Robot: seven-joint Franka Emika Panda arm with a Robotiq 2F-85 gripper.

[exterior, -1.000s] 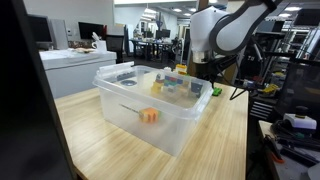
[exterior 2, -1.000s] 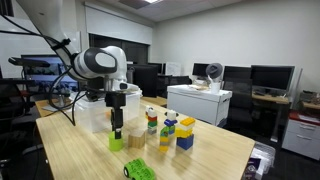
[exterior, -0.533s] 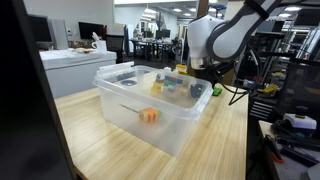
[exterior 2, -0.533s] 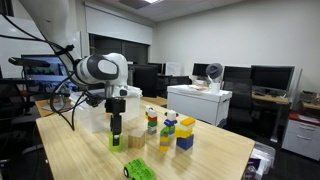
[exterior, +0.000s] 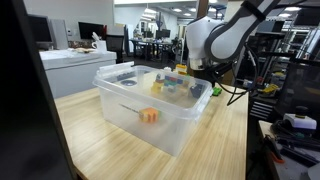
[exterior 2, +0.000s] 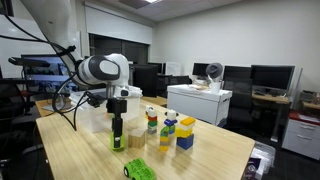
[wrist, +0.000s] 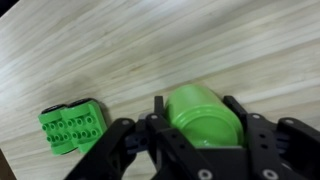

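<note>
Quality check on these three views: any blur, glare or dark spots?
Wrist view: table grain and green block sharp, gripper dark and underlit. In an exterior view, a blurred dark strip fills the left foreground, and the clear bin hazes its contents. In an exterior view, ceiling light blown out, rest evenly lit.

Green cylinder [wrist: 205, 115], green brick [wrist: 72, 127], pale wooden table [wrist: 120, 50].

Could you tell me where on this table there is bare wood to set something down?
Free: the wooden table between the clear bin and its camera-side edge in an exterior view, and the stretch in front of the block towers. Crowded: around the gripper, which straddles a green round block beside a green brick.
</note>
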